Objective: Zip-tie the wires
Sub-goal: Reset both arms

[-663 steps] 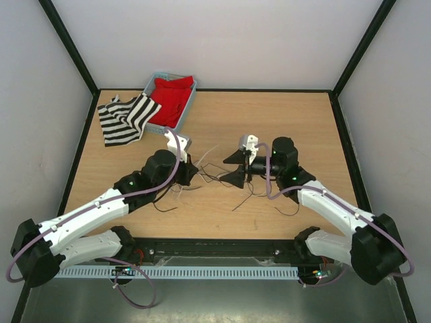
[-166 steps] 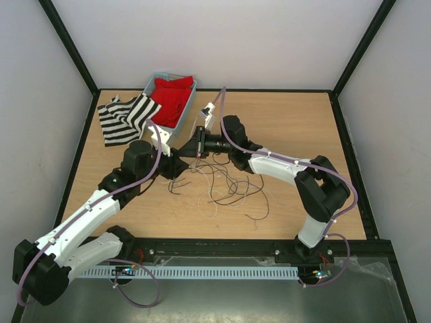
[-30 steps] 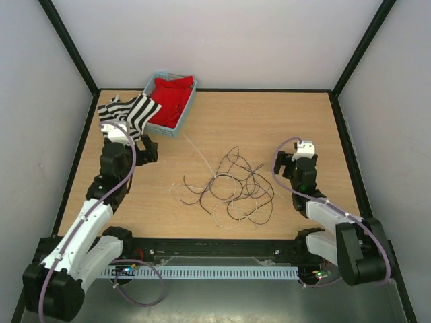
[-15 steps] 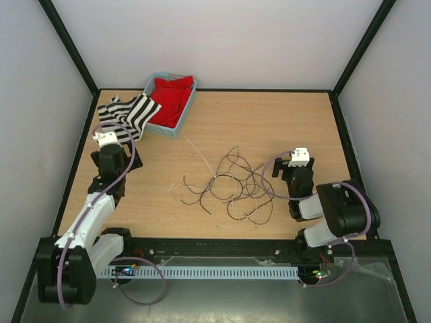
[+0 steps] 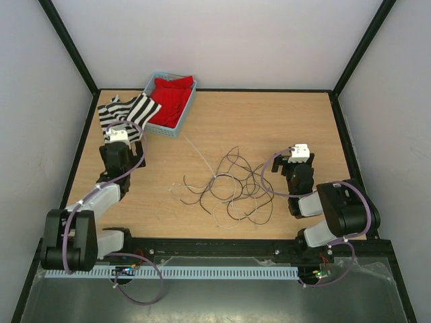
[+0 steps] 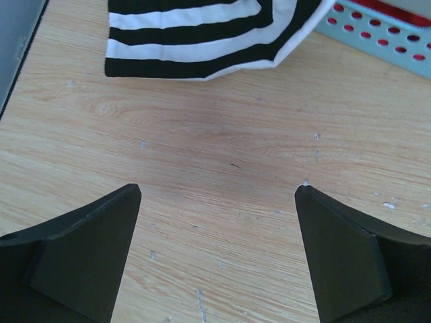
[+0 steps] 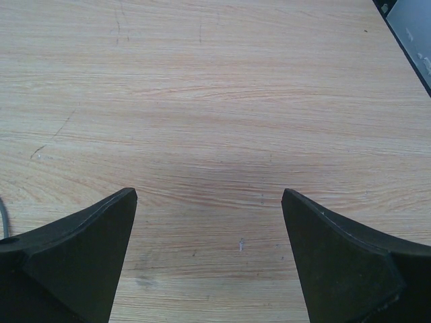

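Note:
The wires [image 5: 232, 187] lie in a loose tangle of thin black loops at the middle of the table, with a pale strand [image 5: 199, 153] running out toward the far left. My left gripper [image 5: 121, 142] is folded back at the left side, well apart from the tangle. In the left wrist view it [image 6: 219, 192] stands open over bare wood just short of the striped cloth. My right gripper [image 5: 294, 163] sits to the right of the tangle, and the right wrist view shows it [image 7: 209, 195] open over bare wood. Only the right wrist view shows a bit of wire, at its left edge.
A black-and-white striped cloth [image 5: 126, 114] lies at the far left, also seen in the left wrist view [image 6: 195, 33]. Next to it stands a light blue basket [image 5: 152, 83] holding red cloth [image 5: 172, 98]. Black frame posts and grey walls border the table [image 5: 269, 121].
Both arms have drawn back toward their bases and folded up. The left gripper moved nearer the striped cloth; the right settled beside the tangle. The wires bunched up between the grippers before now lie spread on the table.

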Robot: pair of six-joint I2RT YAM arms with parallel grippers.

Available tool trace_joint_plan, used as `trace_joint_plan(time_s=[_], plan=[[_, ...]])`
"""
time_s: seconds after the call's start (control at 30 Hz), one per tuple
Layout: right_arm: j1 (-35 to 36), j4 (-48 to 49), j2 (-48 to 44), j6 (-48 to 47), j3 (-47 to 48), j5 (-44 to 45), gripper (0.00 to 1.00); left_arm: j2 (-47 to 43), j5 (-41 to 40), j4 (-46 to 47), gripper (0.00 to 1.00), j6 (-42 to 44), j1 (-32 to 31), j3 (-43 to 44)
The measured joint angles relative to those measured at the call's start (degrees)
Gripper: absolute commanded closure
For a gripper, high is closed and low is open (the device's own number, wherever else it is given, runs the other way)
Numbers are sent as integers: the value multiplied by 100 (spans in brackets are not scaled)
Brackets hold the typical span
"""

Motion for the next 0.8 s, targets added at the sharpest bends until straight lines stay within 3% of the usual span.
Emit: trace_joint_plan(time_s=[0.37, 0.8], plan=[[39, -13, 0, -28, 22, 50, 1, 1928, 1141, 2839, 1, 802, -13, -564], [48, -63, 0, -50, 81, 96, 1, 2050, 1502, 2957, 1, 881, 63, -350]])
